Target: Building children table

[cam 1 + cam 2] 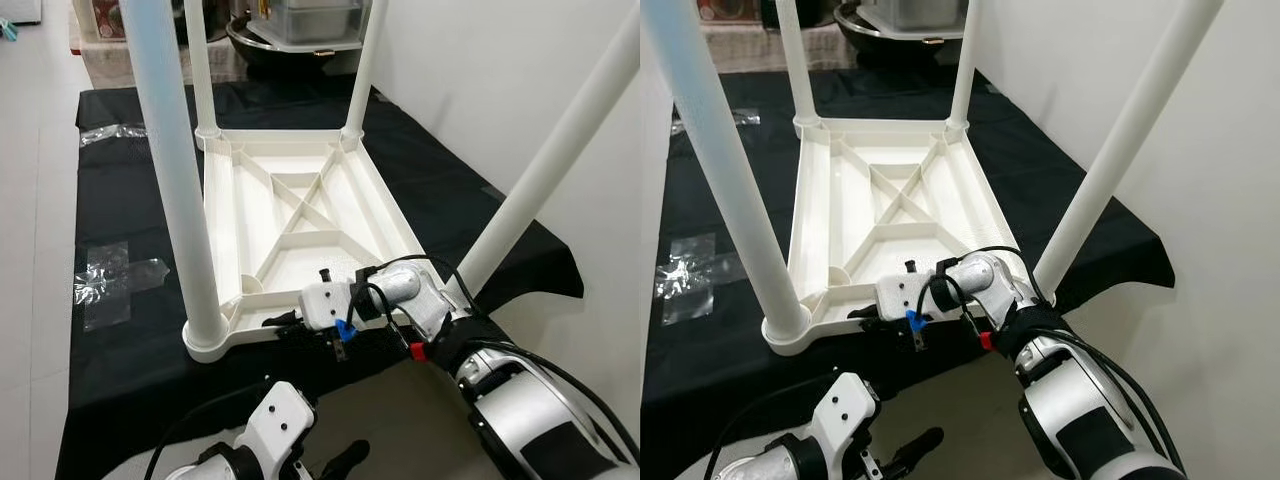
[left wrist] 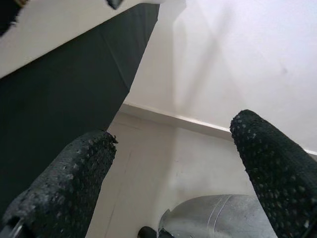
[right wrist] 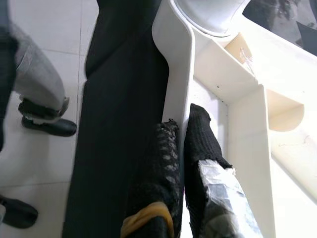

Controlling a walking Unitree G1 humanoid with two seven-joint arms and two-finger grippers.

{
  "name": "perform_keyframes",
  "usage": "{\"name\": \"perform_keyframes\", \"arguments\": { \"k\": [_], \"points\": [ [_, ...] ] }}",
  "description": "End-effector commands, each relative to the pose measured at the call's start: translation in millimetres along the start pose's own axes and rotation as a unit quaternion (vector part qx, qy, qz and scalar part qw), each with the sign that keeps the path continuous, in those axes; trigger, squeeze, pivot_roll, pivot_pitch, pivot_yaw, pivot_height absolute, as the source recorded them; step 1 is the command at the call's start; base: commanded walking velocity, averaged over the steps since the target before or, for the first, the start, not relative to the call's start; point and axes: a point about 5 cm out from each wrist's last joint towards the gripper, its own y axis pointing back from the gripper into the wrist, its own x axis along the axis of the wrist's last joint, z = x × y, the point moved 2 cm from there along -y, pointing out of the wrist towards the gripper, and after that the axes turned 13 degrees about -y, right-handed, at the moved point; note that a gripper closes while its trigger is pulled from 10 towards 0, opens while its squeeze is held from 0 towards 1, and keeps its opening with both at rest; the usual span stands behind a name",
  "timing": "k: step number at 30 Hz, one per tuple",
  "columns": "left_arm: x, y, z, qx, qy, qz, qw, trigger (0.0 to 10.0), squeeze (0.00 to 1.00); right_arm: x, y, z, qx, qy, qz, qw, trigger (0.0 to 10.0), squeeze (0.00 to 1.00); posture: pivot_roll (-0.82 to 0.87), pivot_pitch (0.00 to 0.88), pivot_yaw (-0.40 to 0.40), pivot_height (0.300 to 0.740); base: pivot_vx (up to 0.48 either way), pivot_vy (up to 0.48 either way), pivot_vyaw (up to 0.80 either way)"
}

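A white plastic children's table lies upside down on a black cloth, its ribbed underside facing up. Four white legs stand up from its corners: the near left leg, the near right leg, and two far legs. My right gripper reaches leftward along the near edge and is shut on the tabletop's near rim, one finger on each side of the thin wall. My left gripper hangs low in front of the cloth's edge, open, with nothing between its fingers.
The black cloth covers the work table. Clear plastic wrappers lie on it to the left. Pots and a container stand at the back. A white wall runs along the right. A person's grey trouser leg and black shoe are on the tiled floor nearby.
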Motion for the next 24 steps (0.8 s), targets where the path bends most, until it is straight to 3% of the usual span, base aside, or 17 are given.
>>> {"name": "perform_keyframes", "arguments": {
  "k": [1, 6, 11, 15, 20, 24],
  "points": [
    [-5, -0.2, 1.6, -0.005, 0.007, -0.009, 1.000, 10.0, 0.00, 17, 2.6, 5.5, 0.005, 0.067, 0.021, 0.998, 0.0, 0.00, 0.04, 0.089, -0.145, 0.740, 0.000, 0.000, 0.00],
    [-6, -0.4, 0.4, -0.003, 0.008, -0.011, 1.000, 10.0, 0.00, 19, 4.0, 1.9, 0.021, 0.078, 0.033, 0.996, 0.0, 0.00, 0.04, 0.096, -0.148, 0.740, 0.000, 0.000, 0.00],
    [-6, -0.2, -0.3, -0.003, 0.010, -0.012, 1.000, 10.0, 0.00, 38, -1.2, 9.1, -0.004, 0.102, 0.082, 0.991, 0.0, 0.00, 0.04, 0.102, -0.146, 0.740, 0.000, 0.000, 0.00],
    [-6, -0.1, -0.3, -0.003, 0.010, -0.012, 1.000, 10.0, 0.00, 42, -2.3, 11.0, -0.011, 0.108, 0.091, 0.990, 0.0, 0.00, 0.04, 0.102, -0.146, 0.740, 0.000, 0.000, 0.00],
    [-6, -0.3, -1.8, -0.004, 0.009, -0.013, 1.000, 10.0, 0.00, 84, -18.7, 19.8, -0.043, 0.146, 0.181, 0.972, 0.0, 0.00, 0.04, 0.104, -0.139, 0.740, 0.000, 0.000, 0.00],
    [-6, -0.8, -2.0, -0.006, 0.009, -0.013, 1.000, 10.0, 0.00, 94, -26.5, 18.3, -0.038, 0.154, 0.200, 0.967, 0.0, 0.00, 0.04, 0.103, -0.141, 0.740, 0.000, 0.000, 0.00]
  ]
}}
